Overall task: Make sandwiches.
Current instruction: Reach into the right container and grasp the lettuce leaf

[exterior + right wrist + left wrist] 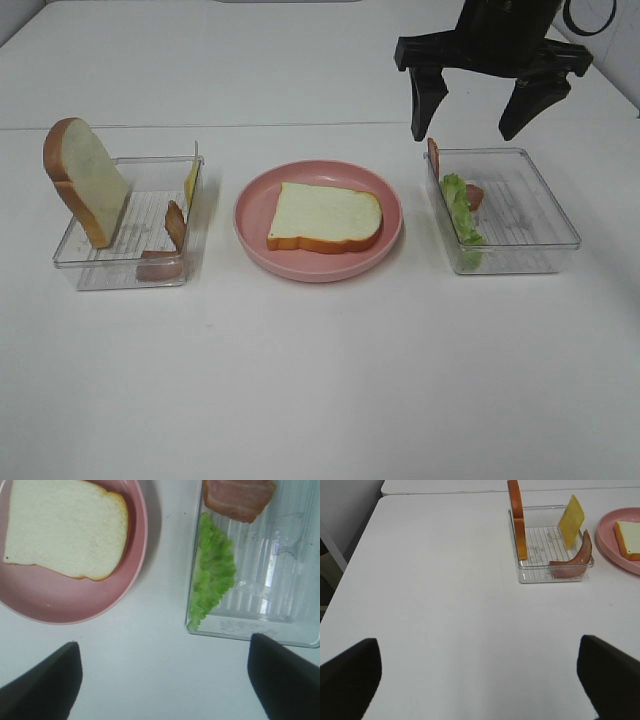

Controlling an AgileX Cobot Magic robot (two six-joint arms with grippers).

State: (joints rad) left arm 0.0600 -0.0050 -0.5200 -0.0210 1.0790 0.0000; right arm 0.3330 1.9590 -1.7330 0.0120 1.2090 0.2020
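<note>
One white bread slice with a brown crust lies flat on the pink plate, with nothing stacked on it. A second bread slice leans upright in the left clear tray, beside yellow cheese and bacon strips. The right clear tray holds green lettuce and bacon. My right gripper hangs open and empty above that tray's far end. My left gripper is open over bare table, well short of the left tray.
A white table carries everything, with a seam across its far side. In the left wrist view the table's edge drops off beside a grey area.
</note>
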